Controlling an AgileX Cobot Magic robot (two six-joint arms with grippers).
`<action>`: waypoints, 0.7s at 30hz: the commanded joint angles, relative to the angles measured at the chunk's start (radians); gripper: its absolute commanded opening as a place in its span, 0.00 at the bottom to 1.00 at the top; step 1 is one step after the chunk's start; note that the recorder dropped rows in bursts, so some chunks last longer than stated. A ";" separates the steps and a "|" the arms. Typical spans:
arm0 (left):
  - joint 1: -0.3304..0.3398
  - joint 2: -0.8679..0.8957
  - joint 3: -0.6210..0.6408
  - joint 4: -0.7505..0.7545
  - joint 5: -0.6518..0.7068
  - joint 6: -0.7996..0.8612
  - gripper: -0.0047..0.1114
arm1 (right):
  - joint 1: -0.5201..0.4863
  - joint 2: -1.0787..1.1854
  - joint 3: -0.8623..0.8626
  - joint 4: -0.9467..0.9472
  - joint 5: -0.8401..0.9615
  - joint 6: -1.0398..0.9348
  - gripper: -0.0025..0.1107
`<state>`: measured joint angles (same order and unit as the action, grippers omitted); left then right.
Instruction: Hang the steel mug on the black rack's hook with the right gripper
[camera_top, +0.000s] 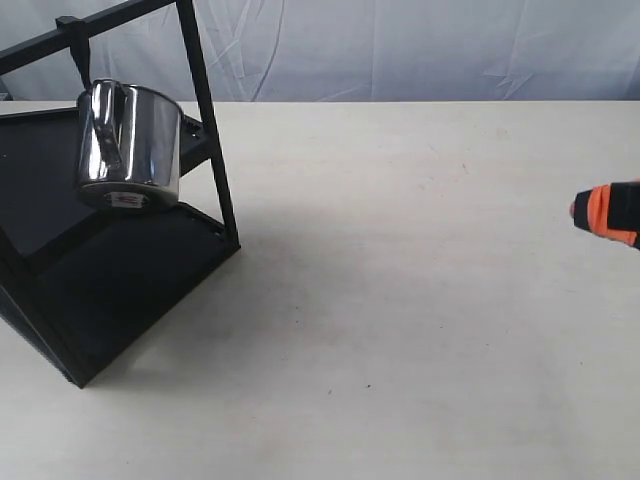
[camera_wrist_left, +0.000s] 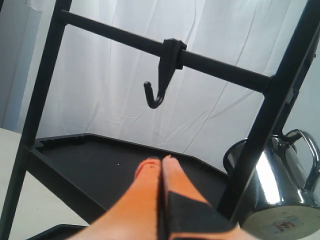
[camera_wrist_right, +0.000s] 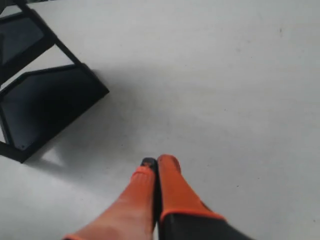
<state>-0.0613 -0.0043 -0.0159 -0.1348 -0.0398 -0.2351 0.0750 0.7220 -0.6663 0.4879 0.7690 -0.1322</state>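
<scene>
Hanging by its looped handle from the hook (camera_top: 80, 55) on the top bar of the black rack (camera_top: 110, 290), the steel mug (camera_top: 132, 145) sits tilted in front of the upper shelf, base label facing outward, so the task looks essentially done. The right gripper (camera_top: 600, 212) is well apart from it at the far right edge of the exterior view, above the bare bench (camera_top: 420, 300), with its orange jaws pressed together and holding nothing. The remaining risk, as I judge it, lies in how shallow the J-shaped hook is compared with the mug: any knock to the slanted frame, or a swing of the mug that has not settled, could let the handle slide off the hook's tip and drop the mug onto the shelf below. The left gripper (camera_wrist_left: 161, 162) is the likelier cause, since its jaws, also together and empty, sit right at the rack, close under the bar and beside the mug. That closeness shows only in the left wrist view, which also reveals a second, empty hook (camera_wrist_left: 159, 85) on the bar and the upright post crossing in front of the mug. The exterior view alone shows the handle's contact at the hook, while the right wrist view shows only the rack's lower corner and open bench, no mug.
</scene>
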 joint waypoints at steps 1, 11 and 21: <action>-0.002 0.004 -0.002 0.000 -0.010 0.000 0.04 | -0.005 -0.009 0.003 0.017 0.031 0.002 0.02; -0.002 0.004 -0.002 0.000 -0.010 0.000 0.04 | 0.071 -0.054 0.075 -0.014 -0.303 -0.035 0.02; -0.002 0.004 -0.002 0.000 -0.010 0.000 0.04 | 0.088 -0.286 0.438 -0.044 -0.668 -0.104 0.02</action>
<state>-0.0613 -0.0043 -0.0159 -0.1348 -0.0398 -0.2351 0.1608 0.5073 -0.3097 0.4675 0.1772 -0.2224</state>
